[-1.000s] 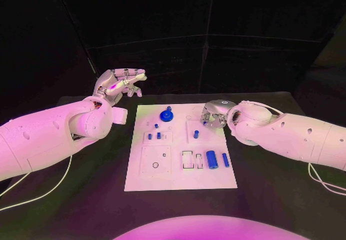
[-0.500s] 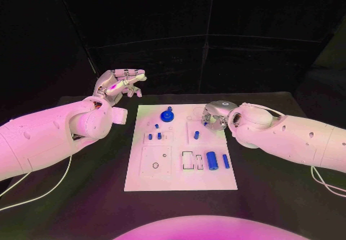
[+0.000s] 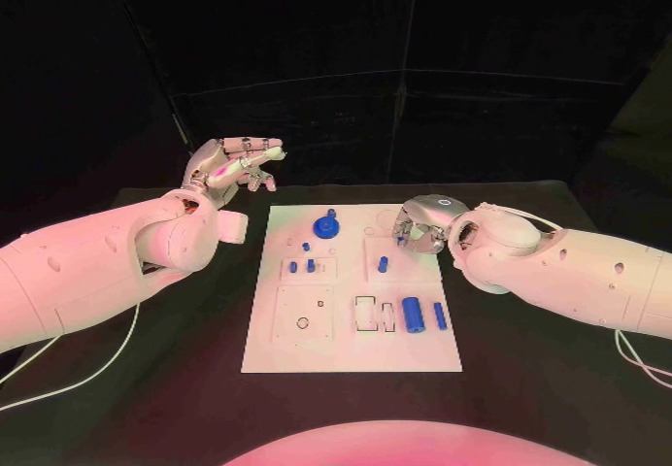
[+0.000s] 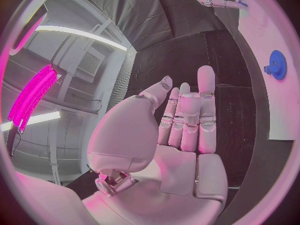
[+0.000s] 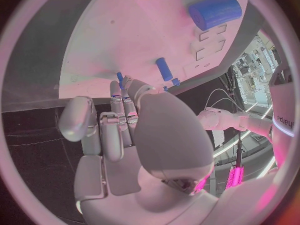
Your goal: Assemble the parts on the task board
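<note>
The right hand (image 3: 420,225), fingers curled narrow with a small blue part (image 5: 119,77) seemingly at their tips, hovers at the task board's (image 3: 353,357) two o'clock edge, probably to seat it, while the left hand (image 3: 231,162) waits empty, fingers loosely apart, at eleven o'clock.

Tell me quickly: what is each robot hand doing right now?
Left robot hand: raised off the task board, holding nothing.
Right robot hand: low over the task board, holding a small blue part.
</note>
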Motion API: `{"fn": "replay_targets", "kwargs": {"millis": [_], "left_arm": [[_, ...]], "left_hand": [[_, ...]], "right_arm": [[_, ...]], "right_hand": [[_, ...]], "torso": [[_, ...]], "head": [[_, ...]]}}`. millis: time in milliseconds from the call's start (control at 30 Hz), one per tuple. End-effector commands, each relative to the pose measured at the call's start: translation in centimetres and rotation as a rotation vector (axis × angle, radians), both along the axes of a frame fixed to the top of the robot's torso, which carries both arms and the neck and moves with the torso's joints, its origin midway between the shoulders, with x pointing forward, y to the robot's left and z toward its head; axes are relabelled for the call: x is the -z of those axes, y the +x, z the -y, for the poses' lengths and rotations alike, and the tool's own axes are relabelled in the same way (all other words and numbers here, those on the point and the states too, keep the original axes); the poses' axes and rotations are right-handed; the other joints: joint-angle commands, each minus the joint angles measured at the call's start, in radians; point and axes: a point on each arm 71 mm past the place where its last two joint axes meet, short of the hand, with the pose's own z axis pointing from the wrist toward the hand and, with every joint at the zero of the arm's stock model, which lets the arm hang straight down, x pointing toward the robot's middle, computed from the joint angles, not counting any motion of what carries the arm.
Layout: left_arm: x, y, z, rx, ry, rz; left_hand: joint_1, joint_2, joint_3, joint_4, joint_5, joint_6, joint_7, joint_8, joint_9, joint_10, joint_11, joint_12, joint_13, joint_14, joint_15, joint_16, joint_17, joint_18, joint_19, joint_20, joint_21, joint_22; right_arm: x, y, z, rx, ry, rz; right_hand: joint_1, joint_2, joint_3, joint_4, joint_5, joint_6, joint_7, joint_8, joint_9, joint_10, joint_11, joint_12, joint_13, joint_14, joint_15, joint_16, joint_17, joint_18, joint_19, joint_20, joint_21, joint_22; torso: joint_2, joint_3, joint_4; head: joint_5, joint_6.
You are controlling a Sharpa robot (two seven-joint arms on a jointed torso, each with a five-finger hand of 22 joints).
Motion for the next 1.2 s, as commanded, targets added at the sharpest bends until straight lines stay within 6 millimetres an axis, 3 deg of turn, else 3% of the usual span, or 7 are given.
{"fn": "replay_targets", "kwargs": {"millis": [33, 300, 467, 633, 867, 900, 1200], "left_arm": [[-0.1, 0.0, 0.0, 0.012, -0.009, -0.001], [-0.1, 0.0, -0.2, 0.009, -0.007, -0.002], [-0.1, 0.0, -0.2, 0.010, -0.008, -0.002], [-0.1, -0.1, 0.0, 0.016, -0.010, -0.002], [-0.1, -0.1, 0.2, 0.020, -0.012, -0.002], [-0.1, -0.1, 0.2, 0.022, -0.013, -0.002], [-0.1, -0.1, 0.9, 0.035, -0.017, -0.004]], "left_hand": [[0.012, 0.001, 0.005, 0.000, 0.001, -0.002, 0.006, 0.004, -0.001, -0.008, 0.001, 0.004, -0.001, -0.006, 0.001, -0.004, -0.001, 0.006, -0.005, -0.001, -0.007, -0.001], [0.014, 0.001, 0.006, -0.001, 0.001, -0.003, 0.006, 0.004, -0.001, -0.009, 0.001, 0.004, -0.001, -0.007, 0.001, -0.004, -0.002, 0.006, -0.005, -0.001, -0.007, -0.002], [0.014, 0.001, 0.006, -0.001, 0.001, -0.003, 0.006, 0.004, -0.001, -0.009, 0.001, 0.004, -0.001, -0.007, 0.001, -0.004, -0.002, 0.006, -0.005, -0.001, -0.007, -0.002], [0.014, 0.001, 0.006, -0.001, 0.001, -0.003, 0.006, 0.004, -0.001, -0.009, 0.001, 0.004, -0.001, -0.007, 0.001, -0.004, -0.002, 0.006, -0.005, -0.001, -0.007, -0.002], [0.015, 0.001, 0.007, -0.002, 0.001, -0.003, 0.006, 0.005, -0.001, -0.009, 0.001, 0.005, -0.001, -0.006, 0.001, -0.003, -0.001, 0.006, -0.005, -0.001, -0.008, -0.002], [0.015, 0.001, 0.007, -0.002, 0.001, -0.003, 0.006, 0.005, -0.001, -0.009, 0.001, 0.005, -0.001, -0.006, 0.001, -0.003, -0.001, 0.006, -0.005, -0.001, -0.008, -0.002], [0.015, 0.001, 0.007, -0.002, 0.001, -0.003, 0.006, 0.005, -0.001, -0.009, 0.001, 0.005, -0.001, -0.006, 0.001, -0.003, -0.001, 0.006, -0.004, -0.001, -0.008, -0.002]], "right_arm": [[-0.6, -0.2, 0.1, 0.001, 0.042, 0.034], [-1.4, -1.6, 0.3, -0.016, 0.079, 0.036], [-2.5, -3.0, -0.9, -0.068, 0.140, 0.043], [-3.8, -4.3, -2.6, -0.125, 0.190, 0.064], [-4.8, -5.6, -4.9, -0.192, 0.228, 0.064], [-4.8, -5.7, -5.4, -0.203, 0.236, 0.056], [-4.0, -6.0, -8.8, -0.273, 0.250, -0.006]], "right_hand": [[-0.010, -0.002, 0.003, 0.001, -0.004, 0.006, -0.003, -0.005, 0.000, 0.000, 0.004, -0.007, -0.001, 0.106, -0.007, 0.002, 0.263, -0.016, -0.001, -0.003, 0.005, 0.001], [-0.011, -0.003, 0.007, -0.005, 0.000, 0.007, -0.004, -0.006, 0.000, 0.001, 0.003, -0.008, -0.001, 0.106, -0.008, 0.002, 0.263, -0.016, -0.001, -0.004, 0.005, 0.001], [-0.011, -0.004, 0.009, -0.008, 0.003, 0.006, -0.004, -0.008, 0.000, 0.001, 0.003, -0.009, -0.001, 0.106, -0.009, 0.002, 0.263, -0.016, -0.001, -0.004, 0.006, 0.003], [-0.010, -0.005, 0.013, -0.012, 0.006, 0.006, -0.003, -0.009, 0.000, 0.001, 0.003, -0.011, -0.001, 0.106, -0.009, 0.002, 0.263, -0.017, 0.000, -0.004, 0.007, 0.004], [-0.009, -0.005, 0.015, -0.016, 0.008, 0.006, -0.003, -0.009, 0.000, 0.001, 0.003, -0.011, 0.000, 0.106, -0.009, 0.002, 0.263, -0.017, 0.000, -0.005, 0.008, 0.005], [-0.009, -0.005, 0.015, -0.016, 0.008, 0.006, -0.003, -0.009, 0.000, 0.001, 0.003, -0.011, 0.000, 0.106, -0.009, 0.002, 0.263, -0.017, 0.000, -0.005, 0.008, 0.005], [-0.010, -0.004, 0.018, -0.020, 0.012, 0.006, -0.002, -0.010, 0.000, 0.001, 0.004, -0.013, 0.000, 0.106, -0.009, 0.002, 0.263, -0.017, -0.001, -0.005, 0.008, 0.004]], "torso": [[0.000, -0.0005, -0.0003], [0.000, -0.0002, -0.0010], [-0.001, -0.0006, -0.0015], [-0.001, -0.0011, 0.0025], [-0.001, -0.0016, 0.0021], [0.000, -0.0015, 0.0008], [0.000, -0.0023, 0.0015]], "head": [[0.000, 0.000], [0.004, 0.000], [0.009, 0.003], [0.009, 0.002], [0.027, 0.002], [0.040, 0.002], [0.063, -0.005]]}}
